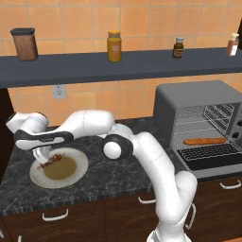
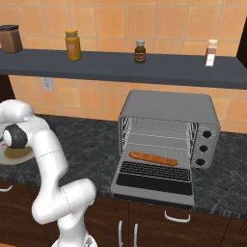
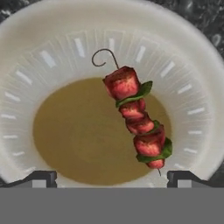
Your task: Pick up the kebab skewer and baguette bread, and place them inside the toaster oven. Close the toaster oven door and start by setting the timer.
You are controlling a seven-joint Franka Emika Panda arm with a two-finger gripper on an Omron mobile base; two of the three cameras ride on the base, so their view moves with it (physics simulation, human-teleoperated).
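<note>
In the hand view the gripper [image 3: 111,177] is seen with its jaws spread wide and nothing between them, poised directly above the plate [image 3: 26,65]. The kebab skewer [image 3: 138,127] lies on that plate, slanted across the brown centre, its hooked wire end toward the top of the view and its tip close to one fingertip. The skewer sits off to one side of the midpoint between the tips — a straight descent from here could well bring one finger down onto the meat chunks, and the stick would be pushed or rolled across the glazed surface rather than caught. A grip closed along the stick's length instead of across it might likewise slip off. The thin wire itself is judged a poor place to pinch; a chunk offers more to hold.

Farther off, on the same dark counter [image 1: 118,179], the toaster oven [image 2: 166,130] stands with the toaster oven door [image 2: 154,181] lowered flat. The baguette bread [image 2: 153,158] already rests on the lower rack. A skewer carried in too low may strike the open door, or knock the loaf — clearance on entry would be needed.
</note>
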